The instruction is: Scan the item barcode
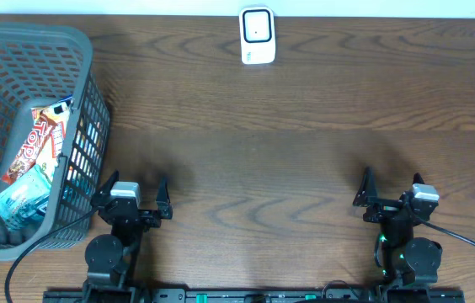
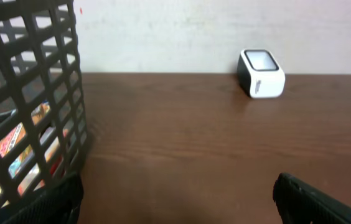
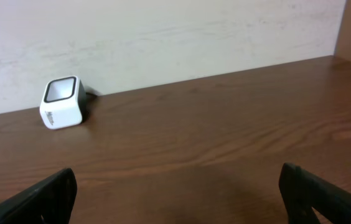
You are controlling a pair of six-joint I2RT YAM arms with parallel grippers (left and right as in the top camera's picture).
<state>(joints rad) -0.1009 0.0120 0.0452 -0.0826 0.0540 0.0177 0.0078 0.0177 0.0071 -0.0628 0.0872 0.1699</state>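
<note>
Left end effector (image 1: 135,188) and right end effector (image 1: 392,190) gape toward the scanner (image 1: 257,35).

Basket (image 1: 93,101) cut by overhead's left edge. Snack packets (image 1: 39,145) overlap inside; lower ones partly hidden, print mostly unreadable. Scanner (image 1: 257,35) markings too small to read.

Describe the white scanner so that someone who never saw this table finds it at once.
Start from the dark wooden table and look to its far edge, near the middle. There stands the scanner, a small white box with a dark-rimmed pale window on its face. It is alone on bare wood, far from the grey basket of snack packets at the left.
</note>
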